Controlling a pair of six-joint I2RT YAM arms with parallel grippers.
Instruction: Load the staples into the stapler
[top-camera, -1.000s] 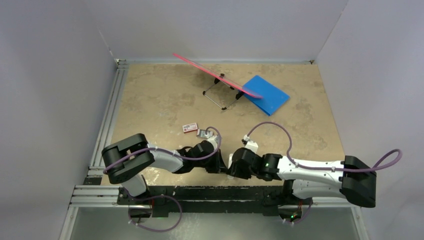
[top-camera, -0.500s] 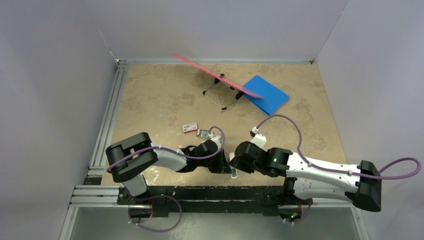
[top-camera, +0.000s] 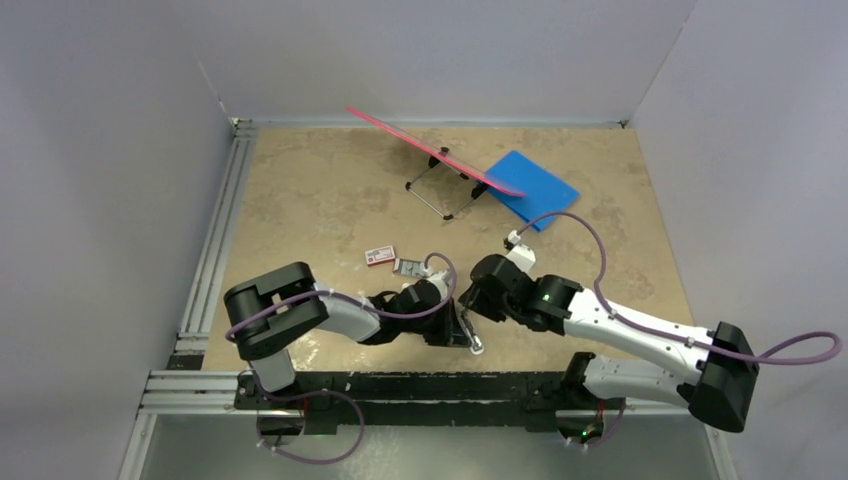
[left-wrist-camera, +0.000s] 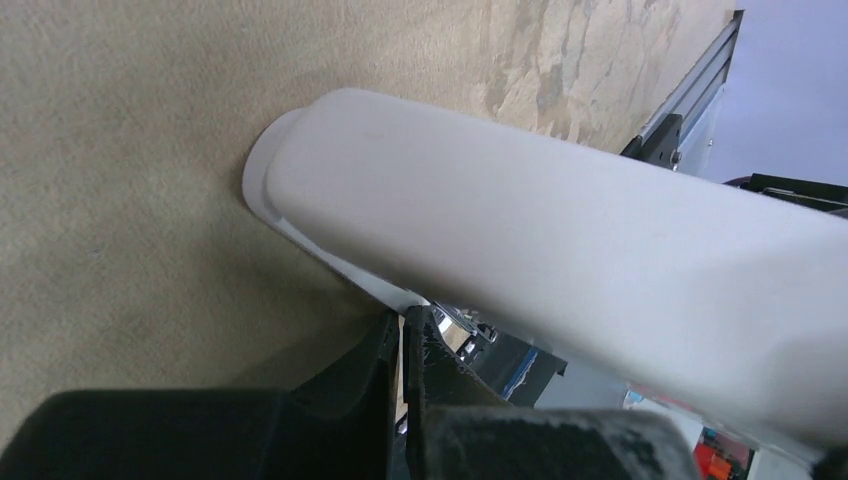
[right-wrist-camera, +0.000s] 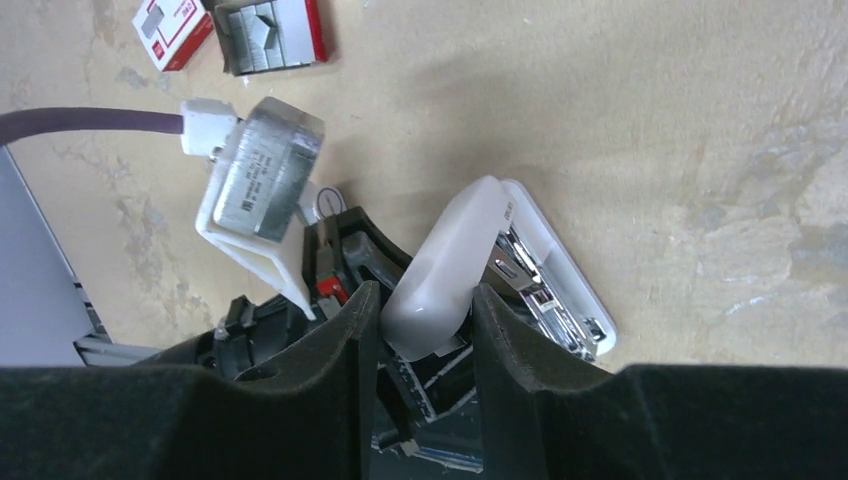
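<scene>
Lying lengthwise near-to-far, stapler (top-camera: 472, 338)

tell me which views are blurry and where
Left wrist: the stapler sits so close it fills the frame, soft-edged, and the left pincer is a dark blur. Right wrist: the right pincer is out of focus at the bottom, while stapler and staples are sharp. Top external: evenly lit, sharp, no glare.
</scene>
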